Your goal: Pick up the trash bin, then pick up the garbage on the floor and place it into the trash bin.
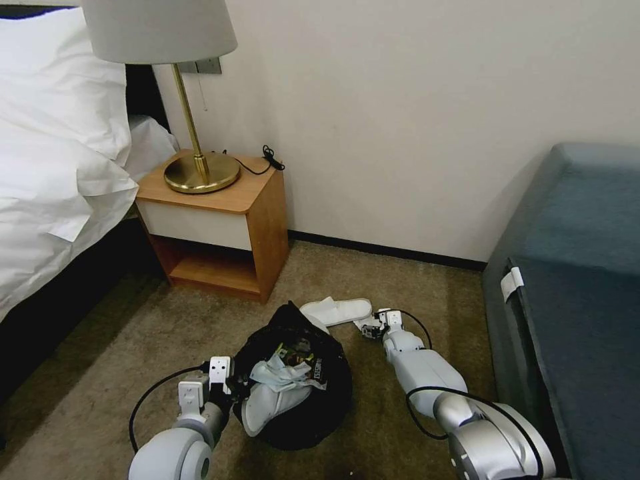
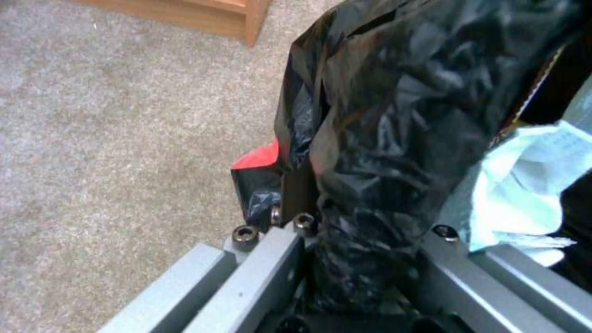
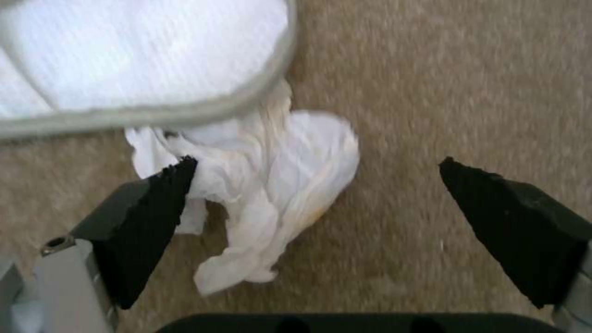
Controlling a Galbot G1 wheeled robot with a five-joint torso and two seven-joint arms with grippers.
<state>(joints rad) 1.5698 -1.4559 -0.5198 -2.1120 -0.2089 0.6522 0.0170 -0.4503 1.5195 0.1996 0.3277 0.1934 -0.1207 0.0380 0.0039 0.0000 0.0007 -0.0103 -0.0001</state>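
The trash bin (image 1: 327,400), lined with a crinkly black bag (image 2: 395,115), stands on the carpet in front of me. My left gripper (image 1: 238,387) is shut on the bin's near-left rim, and the bag is pinched between its fingers (image 2: 271,259). Inside the bin lie a white slipper (image 1: 270,403) and pale crumpled paper (image 2: 524,199). A second white slipper (image 1: 337,311) lies on the floor beyond the bin. My right gripper (image 1: 371,328) is low beside it and open (image 3: 316,163), its fingers straddling a crumpled white tissue (image 3: 271,185) next to the slipper's edge (image 3: 142,55).
A wooden nightstand (image 1: 220,220) with a brass lamp (image 1: 200,170) stands against the wall at the back left. The bed (image 1: 53,167) is on the left. A blue-grey upholstered bench (image 1: 573,300) runs along the right. Something red (image 2: 256,158) shows beside the bag.
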